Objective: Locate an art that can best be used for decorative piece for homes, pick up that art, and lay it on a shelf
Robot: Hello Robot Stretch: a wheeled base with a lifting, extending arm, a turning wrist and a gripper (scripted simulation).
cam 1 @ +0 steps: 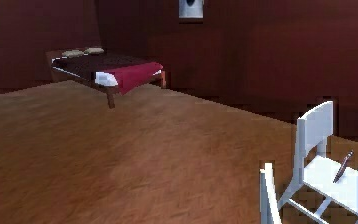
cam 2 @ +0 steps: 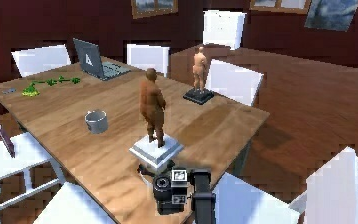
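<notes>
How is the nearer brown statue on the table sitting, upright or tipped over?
Upright: the statue stands vertical on its pale square base, flat on the wooden table.

Brown statue (cam 2: 153, 105) upright on white base; near table (cam 2: 219, 128) edge

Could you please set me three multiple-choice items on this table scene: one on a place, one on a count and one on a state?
1. Where does the open grey laptop stand? A. on the brown wooden table B. on a bed C. on a chair
2. How many human-figure statues stand on that table? A. one B. two C. four
3. How is the dark brown figure statue on the white square base placed? A. lying on its side B. upright C. upside down
Key: 1 A, it sits on the tabletop; 2 B, the brown one and a paler tan figure on a dark base; 3 B, it stands on its base.
</notes>
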